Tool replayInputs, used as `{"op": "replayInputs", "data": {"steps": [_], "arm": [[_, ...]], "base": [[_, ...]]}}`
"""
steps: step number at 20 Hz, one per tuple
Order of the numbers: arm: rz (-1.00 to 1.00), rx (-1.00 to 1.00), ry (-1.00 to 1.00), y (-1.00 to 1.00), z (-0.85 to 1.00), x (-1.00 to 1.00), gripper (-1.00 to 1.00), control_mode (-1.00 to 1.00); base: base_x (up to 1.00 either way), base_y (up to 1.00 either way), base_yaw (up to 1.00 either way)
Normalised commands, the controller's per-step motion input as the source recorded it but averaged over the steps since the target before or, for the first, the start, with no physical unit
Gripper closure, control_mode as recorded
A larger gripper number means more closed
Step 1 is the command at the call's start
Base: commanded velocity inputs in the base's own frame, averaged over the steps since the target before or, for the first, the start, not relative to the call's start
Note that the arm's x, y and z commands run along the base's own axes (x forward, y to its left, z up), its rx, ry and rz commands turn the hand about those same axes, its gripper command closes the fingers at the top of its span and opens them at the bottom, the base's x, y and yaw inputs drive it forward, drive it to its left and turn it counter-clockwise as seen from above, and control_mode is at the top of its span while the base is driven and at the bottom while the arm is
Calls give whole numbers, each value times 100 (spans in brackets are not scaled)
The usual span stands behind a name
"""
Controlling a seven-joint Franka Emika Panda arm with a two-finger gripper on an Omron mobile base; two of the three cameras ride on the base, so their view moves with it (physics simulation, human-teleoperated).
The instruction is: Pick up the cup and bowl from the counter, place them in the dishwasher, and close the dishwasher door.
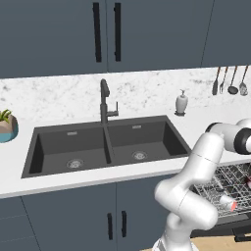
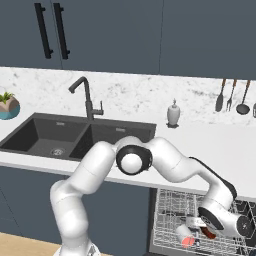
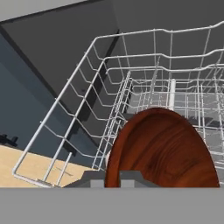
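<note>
My gripper (image 3: 119,178) reaches down into the dishwasher's pulled-out wire rack (image 3: 87,92) and is shut on the rim of the bowl (image 3: 162,148), a dark red-brown wood-grained round vessel. The right base view has the gripper (image 2: 206,229) low over the rack (image 2: 170,210), with the bowl (image 2: 210,234) a dark red sliver at the hand. The cup (image 2: 184,235), pale grey with a red-orange end, lies on its side in the rack just left of the hand. From the left base view the cup (image 1: 226,200) lies in the rack (image 1: 220,179). The counter (image 1: 206,117) is white marble.
A black double sink (image 1: 105,144) with a dark faucet (image 1: 104,100) takes up the counter's middle. A white soap dispenser (image 1: 182,103) stands to the right of it, a teal plant pot (image 1: 7,128) at far left. Utensils (image 1: 230,81) hang on the wall. Wooden floor (image 3: 26,162) lies beside the rack.
</note>
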Motion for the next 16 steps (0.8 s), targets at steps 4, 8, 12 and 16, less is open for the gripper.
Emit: {"op": "replayInputs", "data": {"steps": [4,8,12,16], "arm": [[0,0,0,0,-7,31,100,-100],[0,0,0,-7,-29,12,100,-100],[0,0,0,-12,-47,1,100,-100],[0,0,0,-11,-50,0,100,-100]], "base": [[0,0,0],[0,0,0],[0,0,0],[0,0,0]]}}
